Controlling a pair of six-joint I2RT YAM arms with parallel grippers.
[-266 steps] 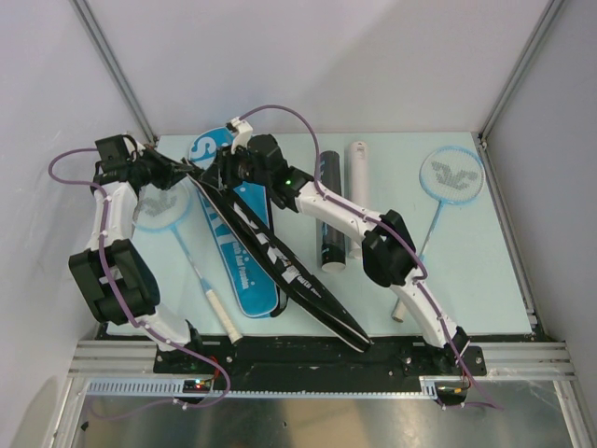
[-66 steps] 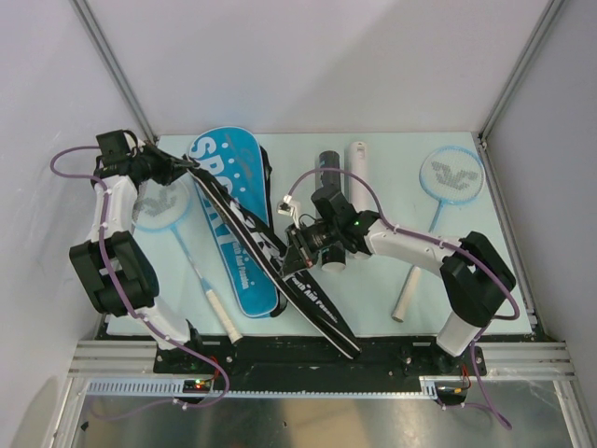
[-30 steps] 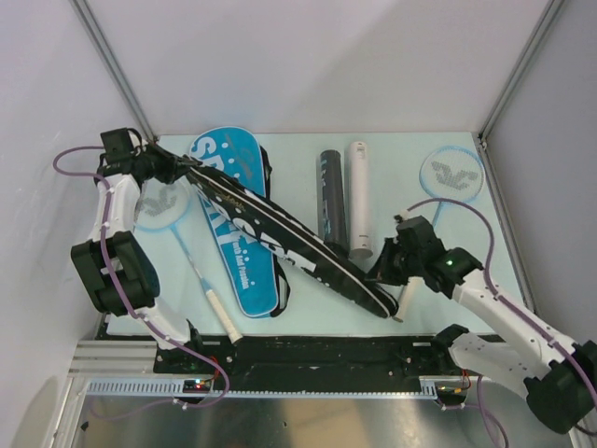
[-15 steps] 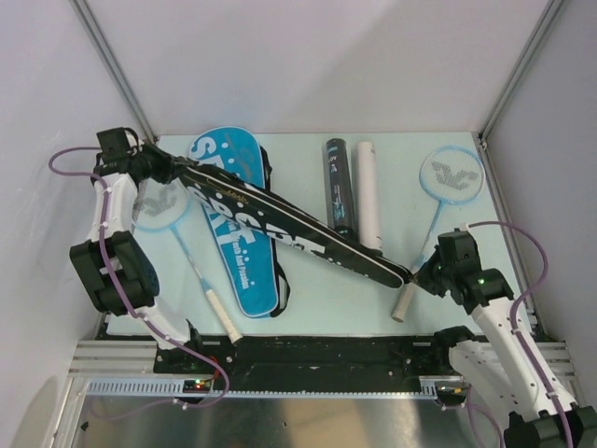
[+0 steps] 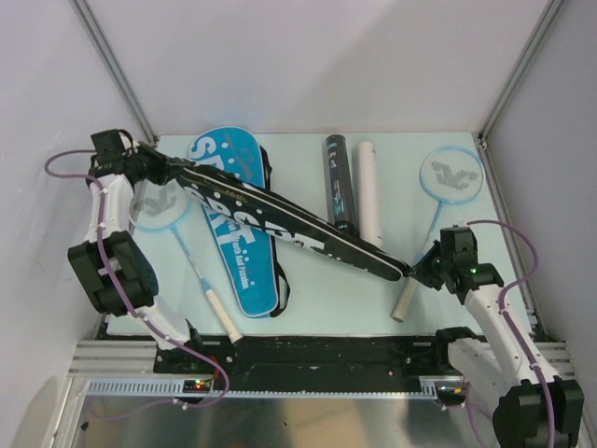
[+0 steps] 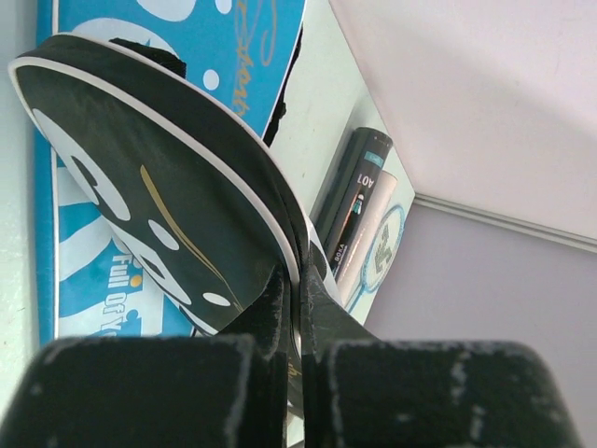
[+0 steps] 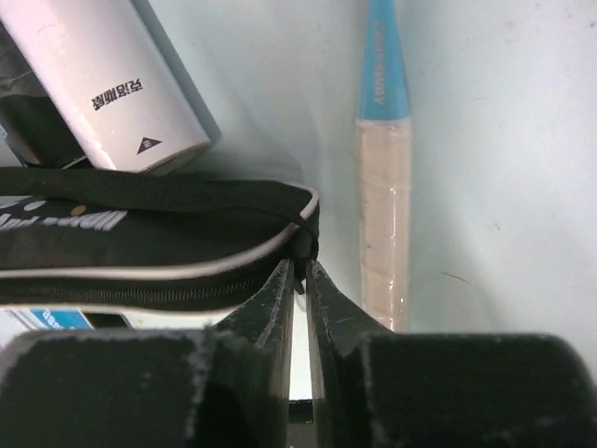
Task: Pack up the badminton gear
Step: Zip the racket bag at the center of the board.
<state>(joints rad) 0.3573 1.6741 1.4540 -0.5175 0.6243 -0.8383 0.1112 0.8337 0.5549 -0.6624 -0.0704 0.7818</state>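
A black racket cover point(image 5: 280, 219) hangs stretched diagonally above the table. My left gripper point(image 5: 166, 170) is shut on the rim of its wide head end point(image 6: 168, 205) at the far left. My right gripper point(image 5: 413, 273) pinches the small zipper pull at its narrow end point(image 7: 140, 243), fingers point(image 7: 280, 299) nearly together. Under it lies the blue "SPORT" cover point(image 5: 244, 271). A black tube point(image 5: 340, 187) and a white tube point(image 5: 370, 201) lie side by side mid-table. One racket point(image 5: 451, 175) lies at the right, its pale handle point(image 7: 384, 224) beside my right gripper point(image 7: 301, 266). Another racket point(image 5: 157, 207) lies at the left.
The white tube's end point(image 7: 112, 75) sits just behind the cover's narrow end. The left racket's white handle point(image 5: 219, 313) points at the front edge. Grey walls close in the table's back and sides; the black base rail point(image 5: 317, 350) runs along the front.
My right gripper pulled the cover's narrow end rightward and slightly back, swinging the cover across the tubes, which shifted a little right. My left gripper held its place.
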